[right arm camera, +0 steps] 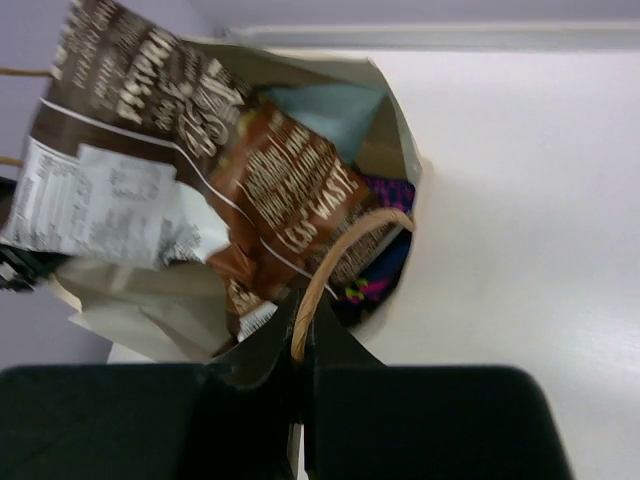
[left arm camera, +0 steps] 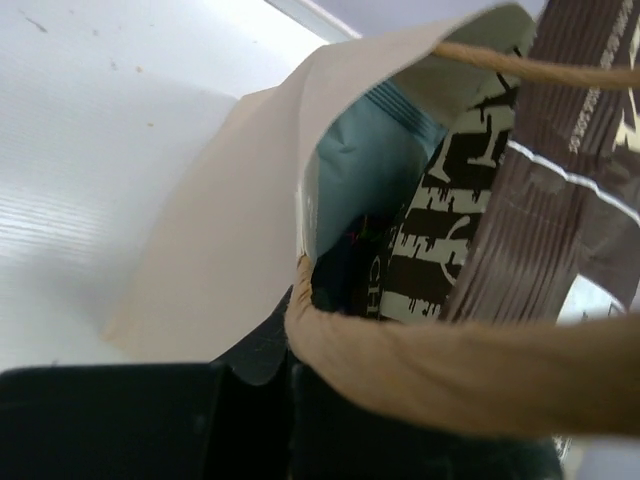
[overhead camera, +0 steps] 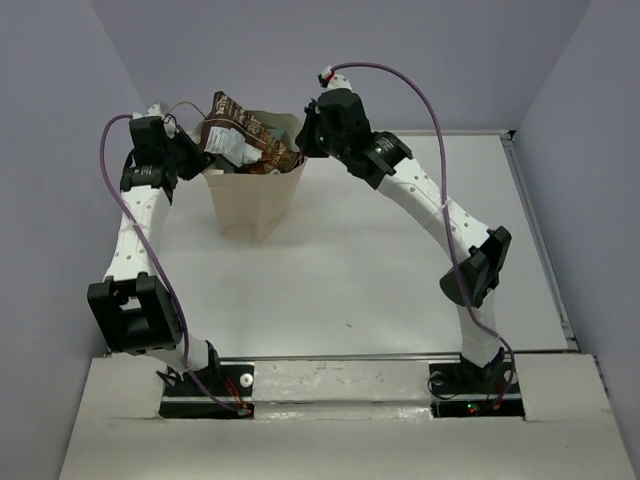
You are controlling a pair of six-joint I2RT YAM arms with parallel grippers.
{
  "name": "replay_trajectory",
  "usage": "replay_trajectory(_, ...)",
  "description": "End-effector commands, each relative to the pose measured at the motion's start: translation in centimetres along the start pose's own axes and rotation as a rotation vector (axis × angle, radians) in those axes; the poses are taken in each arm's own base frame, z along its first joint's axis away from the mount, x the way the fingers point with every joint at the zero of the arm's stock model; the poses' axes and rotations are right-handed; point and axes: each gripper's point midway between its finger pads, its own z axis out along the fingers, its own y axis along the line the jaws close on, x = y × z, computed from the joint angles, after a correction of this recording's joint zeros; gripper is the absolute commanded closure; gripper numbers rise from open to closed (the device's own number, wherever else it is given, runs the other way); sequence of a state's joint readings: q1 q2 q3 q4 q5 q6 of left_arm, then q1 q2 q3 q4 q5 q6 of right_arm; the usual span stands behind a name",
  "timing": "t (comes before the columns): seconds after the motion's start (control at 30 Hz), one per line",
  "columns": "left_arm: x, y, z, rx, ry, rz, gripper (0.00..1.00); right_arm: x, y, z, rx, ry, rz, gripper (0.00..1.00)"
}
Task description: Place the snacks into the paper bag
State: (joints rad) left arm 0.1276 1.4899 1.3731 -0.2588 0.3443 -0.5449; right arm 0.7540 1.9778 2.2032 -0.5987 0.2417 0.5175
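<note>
Right end effector (right arm camera: pixel 300 335) is pinched tight on a thin brown cord handle (right arm camera: pixel 330 260) at one side of the paper bag (overhead camera: pixel 250 205). Left end effector (left arm camera: pixel 288 345) is at the other side of the bag. Its fingers look squeezed together right where the bag's rim runs down into them. I think it is gripping the rim, but that spot is dark and I am not sure. A second cord handle (left arm camera: pixel 450 375) lies across in front of it. The bag stands up on the white surface (overhead camera: pixel 400 250) with its mouth open between the two arms. Most of the job looks done. A dark brown packet (right arm camera: pixel 130 90) sticks up high out of the bag's mouth. A brown packet (right arm camera: pixel 290 200) sits lower inside the bag, with some light blue showing just behind it. A purple-blue packet (right arm camera: pixel 385 190) peeks out from deep in the bag, under the cord. I cannot see the orange packet; it may be hidden inside the bag. No packet lies on the surface around the bag. What seems left is to get the tall dark brown packet all the way down into the bag, then let go.
</note>
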Motion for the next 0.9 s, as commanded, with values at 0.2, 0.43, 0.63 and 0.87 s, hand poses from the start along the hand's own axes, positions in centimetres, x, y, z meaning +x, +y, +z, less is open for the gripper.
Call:
replay_trajectory(0.2,-10.4,-6.3,-8.8,0.002,-0.239,0.507,1.0,-17.1,11.3,-11.5,-0.522,-0.49,0.014,0.99)
replay_trajectory(0.43,-4.9,-4.8,-6.4,0.01,-0.102,0.509,1.0,-16.2,11.8,-9.8,-0.468,-0.466,-0.036,0.99)
replay_trajectory(0.63,-1.0,-8.9,-6.8,0.09,-0.072,0.642,0.96,-16.7,11.1,-9.7,-0.437,-0.511,-0.035,0.99)
replay_trajectory(0.87,1.2,-5.1,-3.8,-0.006,-0.001,0.632,0.98,-6.6,7.1,-0.9,-0.363,-0.202,0.02,0.99)
